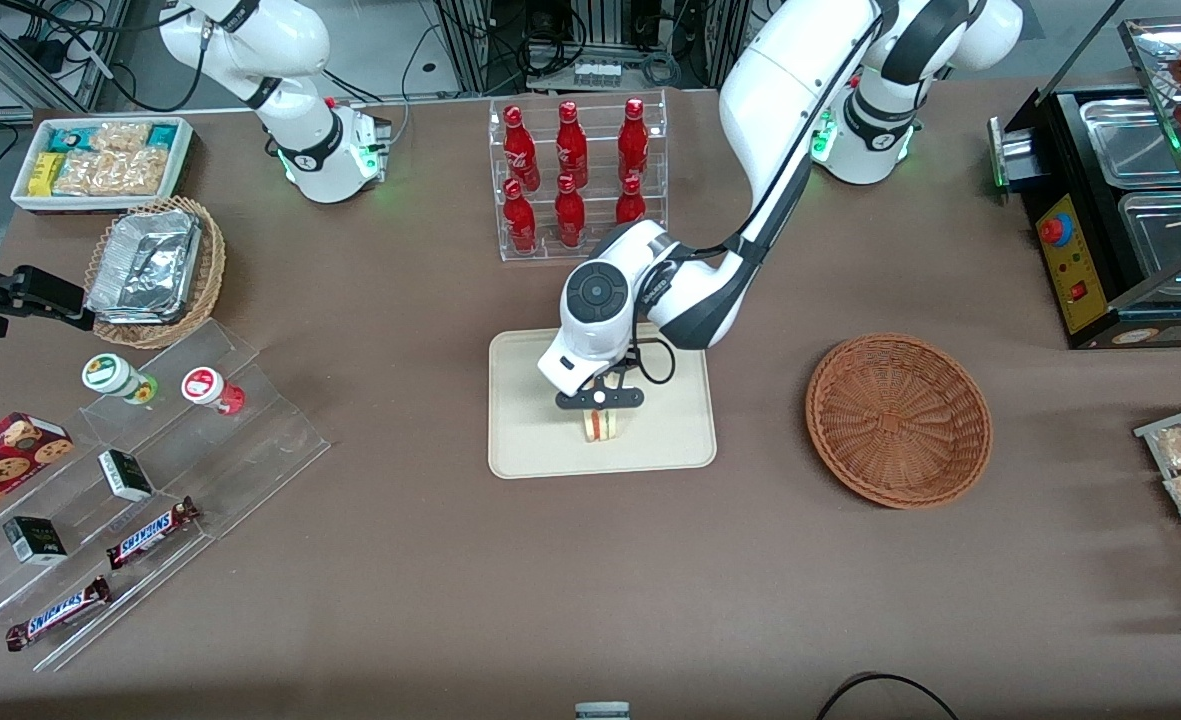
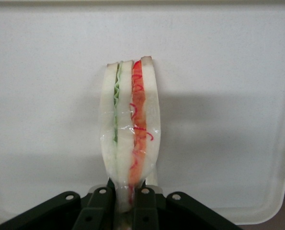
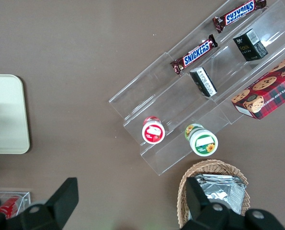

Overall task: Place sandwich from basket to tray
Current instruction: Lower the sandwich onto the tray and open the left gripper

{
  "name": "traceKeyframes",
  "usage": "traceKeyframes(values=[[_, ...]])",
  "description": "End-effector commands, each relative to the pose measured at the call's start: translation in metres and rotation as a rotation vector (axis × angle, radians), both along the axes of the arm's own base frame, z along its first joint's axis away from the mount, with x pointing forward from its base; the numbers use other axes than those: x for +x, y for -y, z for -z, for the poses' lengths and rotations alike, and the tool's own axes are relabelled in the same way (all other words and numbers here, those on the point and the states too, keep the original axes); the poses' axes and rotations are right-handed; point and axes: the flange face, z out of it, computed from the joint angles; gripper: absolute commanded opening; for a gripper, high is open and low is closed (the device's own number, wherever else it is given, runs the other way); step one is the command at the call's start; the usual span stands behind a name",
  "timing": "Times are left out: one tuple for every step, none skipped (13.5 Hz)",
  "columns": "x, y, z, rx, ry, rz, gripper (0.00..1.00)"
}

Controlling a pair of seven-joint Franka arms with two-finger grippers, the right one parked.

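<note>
The sandwich [image 1: 604, 425] [image 2: 130, 129], a clear-wrapped wedge of white bread with green and red filling, stands on edge on the cream tray [image 1: 535, 440] [image 2: 228, 96]. My left gripper [image 1: 602, 412] [image 2: 129, 203] hangs over the tray and is shut on the sandwich's narrow end, its black fingers [image 2: 149, 211] pressing both sides. The reddish-brown wicker basket [image 1: 898, 418] lies on the table beside the tray, toward the working arm's end, with nothing in it.
A clear rack of red bottles [image 1: 575, 175] stands farther from the front camera than the tray. Acrylic steps with snack bars and cups [image 1: 140, 480] lie toward the parked arm's end. A black food warmer [image 1: 1120, 220] stands at the working arm's end.
</note>
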Motion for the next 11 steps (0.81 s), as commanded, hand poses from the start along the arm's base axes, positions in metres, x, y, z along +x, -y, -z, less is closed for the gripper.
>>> traceKeyframes(values=[[0.002, 0.007, 0.005, 0.007, 0.015, -0.015, 0.6], [0.003, 0.008, 0.005, 0.004, 0.017, -0.014, 0.95], [0.004, 0.008, 0.005, 0.003, 0.02, -0.012, 1.0], [0.004, 0.008, 0.005, 0.002, 0.02, -0.01, 1.0], [0.003, 0.008, 0.005, 0.003, 0.019, -0.008, 1.0], [0.004, 0.009, 0.002, 0.0, 0.022, -0.009, 1.0], [0.005, 0.008, -0.001, -0.002, 0.024, -0.01, 1.0], [0.005, 0.008, -0.005, -0.004, 0.026, -0.012, 1.0], [0.006, 0.008, -0.008, -0.005, 0.027, -0.015, 1.0], [0.006, 0.008, -0.012, -0.005, 0.027, -0.016, 1.0], [0.007, 0.008, -0.026, -0.013, 0.038, -0.014, 1.0]])
